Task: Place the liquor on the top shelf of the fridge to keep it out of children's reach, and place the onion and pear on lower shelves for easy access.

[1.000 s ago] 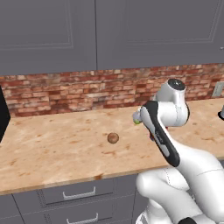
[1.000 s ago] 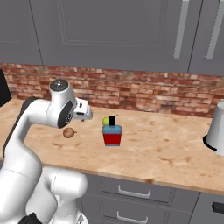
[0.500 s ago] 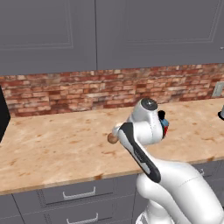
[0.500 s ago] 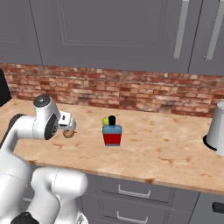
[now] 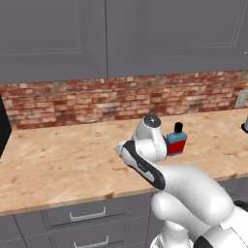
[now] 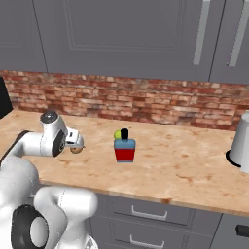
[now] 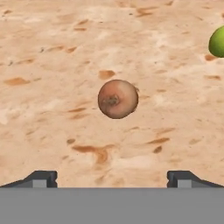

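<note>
**Onion lined up under the open gripper**

Onion (image 7: 117,99) lies loose on the wooden counter (image 5: 63,160), centred in the hand view between the two dark fingertips (image 7: 41,178), which stand spread about as wide as they go and hold nothing. A second ago the arm was raised, its hand up near the brick wall (image 5: 97,99); since then it has swung down and forward, so the gripper (image 6: 77,142) now sits low over the counter just beside the onion (image 6: 76,150). The bottle, the pear and the onion have not shifted.

That drop looks like the approach for the first pick: the jaws straddle the onion's line but do not yet touch it, so a further short descent seems needed before closing.

The liquor bottle (image 6: 125,149) stands upright further along the counter, with the pear (image 6: 117,134) just behind it; the pear (image 7: 217,41) also shows at the edge of the hand view, well apart from the onion. All three items are on the counter, so none of the fridge placements has begun. A round onion may roll if nudged off-centre.
</note>
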